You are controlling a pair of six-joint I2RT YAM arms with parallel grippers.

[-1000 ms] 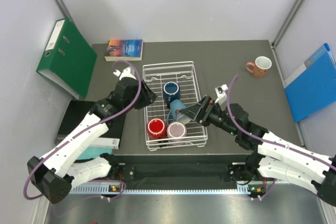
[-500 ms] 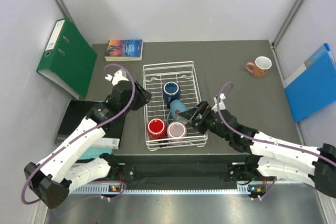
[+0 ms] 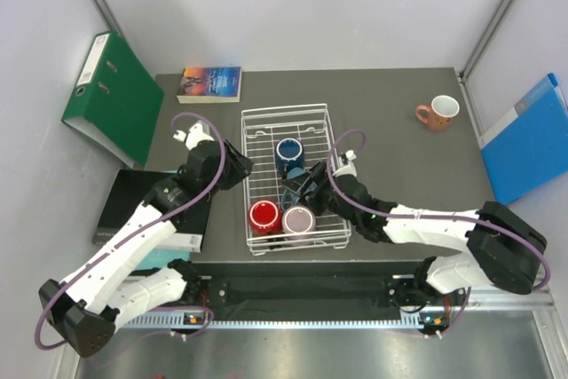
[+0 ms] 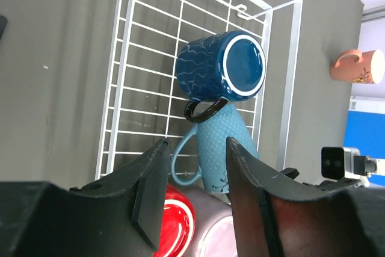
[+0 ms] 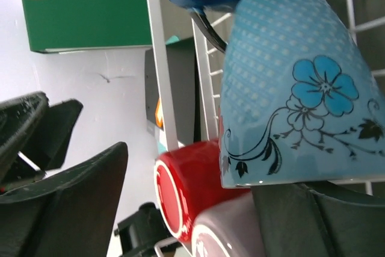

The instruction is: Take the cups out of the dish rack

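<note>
The white wire dish rack [image 3: 246, 144] holds a dark blue cup [image 3: 288, 153], a teal cup [image 3: 291, 191] lying on its side, a red cup [image 3: 264, 217] and a pale mauve cup [image 3: 299, 219]. A salmon-pink cup [image 3: 440, 112] stands on the table at the back right. My right gripper [image 3: 304, 185] reaches into the rack, open. In the right wrist view the teal cup [image 5: 289, 88] rests against one finger, while the other finger stands well clear. My left gripper [image 4: 197, 142] hovers open just left of the rack with nothing between its fingers.
A green binder [image 3: 111, 95] leans at the far left and a book [image 3: 210, 83] lies behind the rack. A blue folder [image 3: 528, 139] rests against the right wall. A black flat box [image 3: 133, 206] sits left of the rack under my left arm.
My right arm has stretched left into the rack, bringing its jaws beside the teal cup and narrowing them a little. My left gripper has drawn back slightly to the left.
</note>
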